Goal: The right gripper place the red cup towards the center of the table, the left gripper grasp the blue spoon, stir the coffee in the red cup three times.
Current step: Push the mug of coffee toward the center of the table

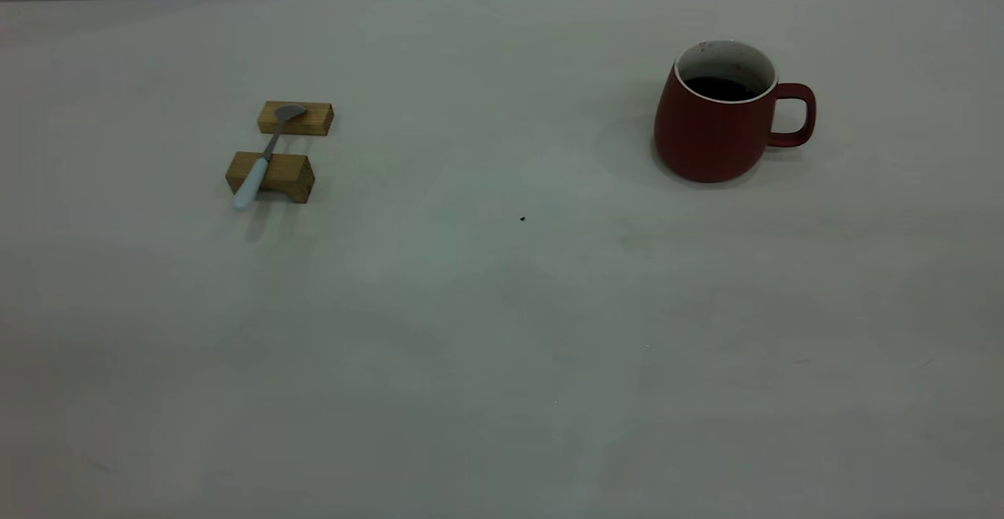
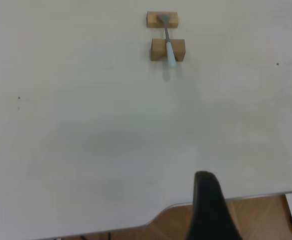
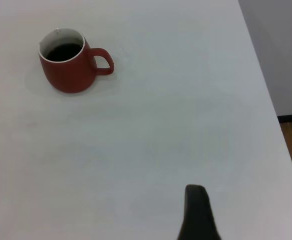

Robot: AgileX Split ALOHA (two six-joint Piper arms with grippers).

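Observation:
The red cup [image 1: 706,135] stands upright at the table's [image 1: 502,331] far right, its handle pointing right, with dark coffee [image 1: 722,88] inside. The blue spoon [image 1: 267,154] lies at the far left across two tan wooden blocks, bowl on the far block [image 1: 310,121], handle over the near block [image 1: 289,176]. Neither gripper shows in the exterior view. In the left wrist view my left gripper [image 2: 207,180] is open but shows as one black tip, above the table's edge, far from the spoon [image 2: 169,45]. My right gripper [image 3: 196,192] looks the same, far from the cup [image 3: 68,72].
A tiny black speck [image 1: 522,219] marks the table's middle. The left wrist view shows the table's rounded edge [image 2: 266,192] with wooden floor beyond. The right wrist view shows the table's side edge [image 3: 271,100] and a grey wall.

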